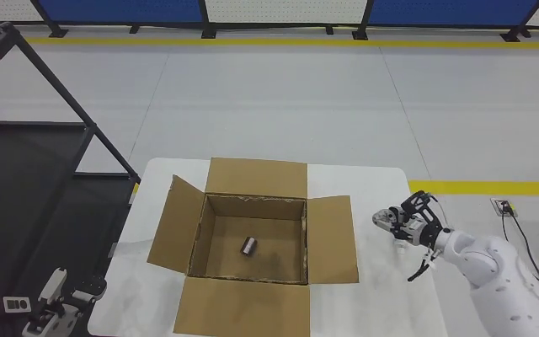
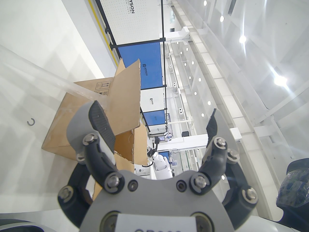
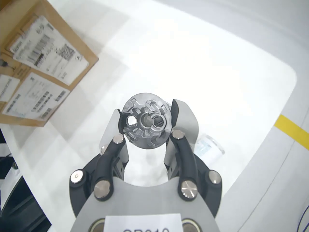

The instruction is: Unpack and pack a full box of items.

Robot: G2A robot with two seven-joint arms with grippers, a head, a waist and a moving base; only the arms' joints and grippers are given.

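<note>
top view: an open cardboard box [image 1: 248, 236] stands at the middle of the white table [image 1: 379, 278] with all four flaps spread out. one small dark cylinder [image 1: 248, 245] lies on the box floor, about at its centre. the right gripper [image 1: 392, 220] hangs over the table's right edge, well apart from the box, with something pale metal between its jaws. the left gripper [image 1: 59, 295] sits low, off the table's near-left corner.

left wrist view: the left gripper [image 2: 154, 112] has its jaws spread wide with nothing between them, and it points up past the box's side wall [image 2: 79, 112]. a small c-shaped ring [image 2: 31, 121] lies on the table beside the box.

right wrist view: the right gripper [image 3: 146, 118] is clamped on a toothed metal part [image 3: 146, 124], a round disc with a centre bore, held above bare table near the right edge. a clear plastic piece [image 3: 208, 147] lies on the table just beside it.

judging from this, packing is under way: one part is in the right gripper's hold, and one cylinder is already inside. setting the part down in the box beside the cylinder comes next.
</note>
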